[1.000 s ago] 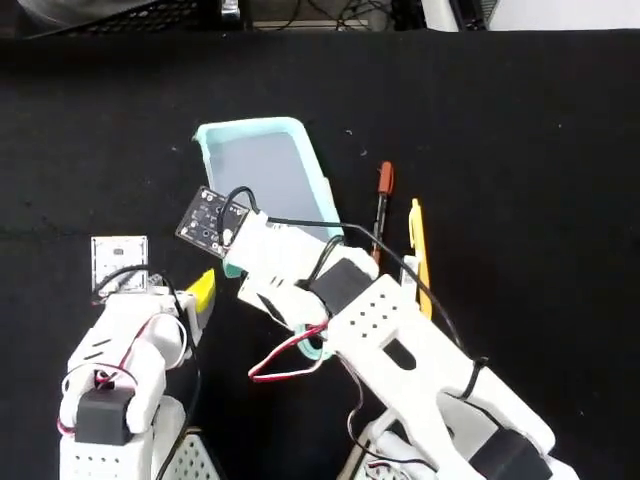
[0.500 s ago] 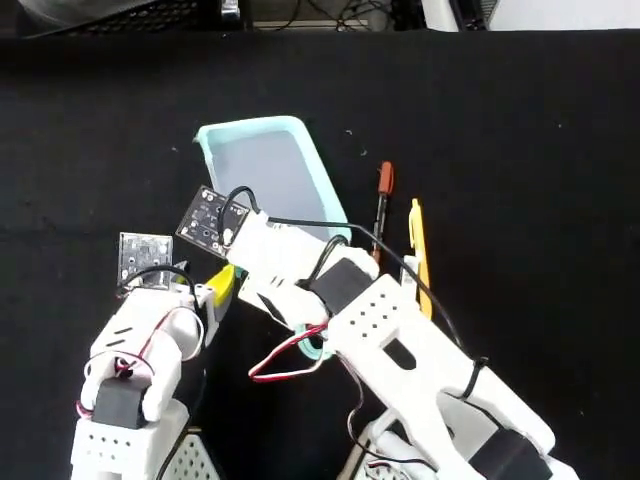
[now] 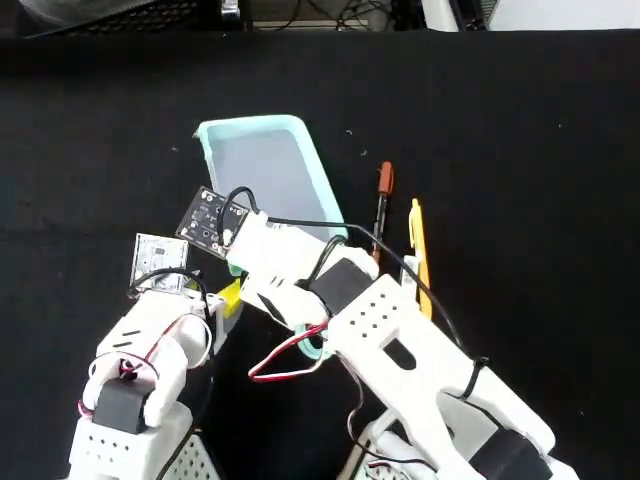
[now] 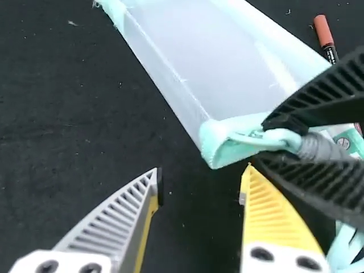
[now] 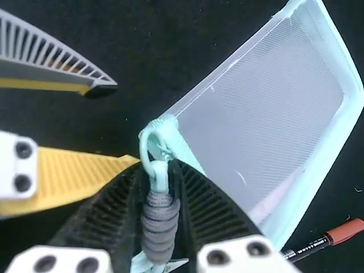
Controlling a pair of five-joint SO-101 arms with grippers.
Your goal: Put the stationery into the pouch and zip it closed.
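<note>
Your right gripper [image 5: 160, 173] is clamped tight on the zip pull [image 5: 159, 219] at the pouch [image 3: 262, 168] corner nearest the arms. Left gripper [image 4: 199, 213] is part open w/ nothing in it, sitting just beside that same corner, approx touching the right one's jaw. Pouch lies on the table [image 3: 520, 150] with that corner held up. The 2 pens, brown-cap [image 3: 382, 205] and yellow [image 3: 419, 250], lie outside it on the right arm's side.

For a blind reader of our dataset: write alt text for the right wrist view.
The right gripper is shut on the grey zipper pull at a corner of the mint pouch on a black table. The left gripper, open, sits beside that corner; a brown-capped pen lies past the pouch.
</note>
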